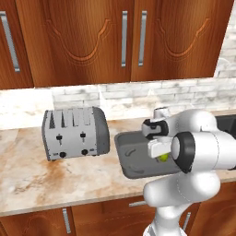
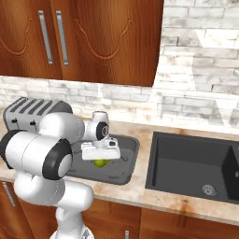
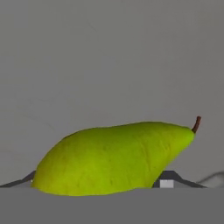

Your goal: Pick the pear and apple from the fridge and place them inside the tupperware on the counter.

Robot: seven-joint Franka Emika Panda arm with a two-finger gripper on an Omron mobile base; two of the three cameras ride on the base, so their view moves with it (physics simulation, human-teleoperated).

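One pear [image 3: 113, 159] held in gripper [image 2: 100, 158]

Open counter [image 1: 27, 179] in front of toaster [image 1: 76, 133] and left of tupperware [image 1: 126, 156]. Sink [image 2: 191, 163] just right of tupperware. Pear [image 2: 100, 163] in gripper above tupperware floor; cabinets [image 1: 120, 39] overhead.

One pear [image 3: 113, 159], held over one tupperware [image 1: 126, 154] on one counter [image 1: 32, 175]. One toaster [image 1: 75, 132] toward the counter's left end; one sink [image 2: 191, 165] toward its right. One gripper [image 2: 100, 156].
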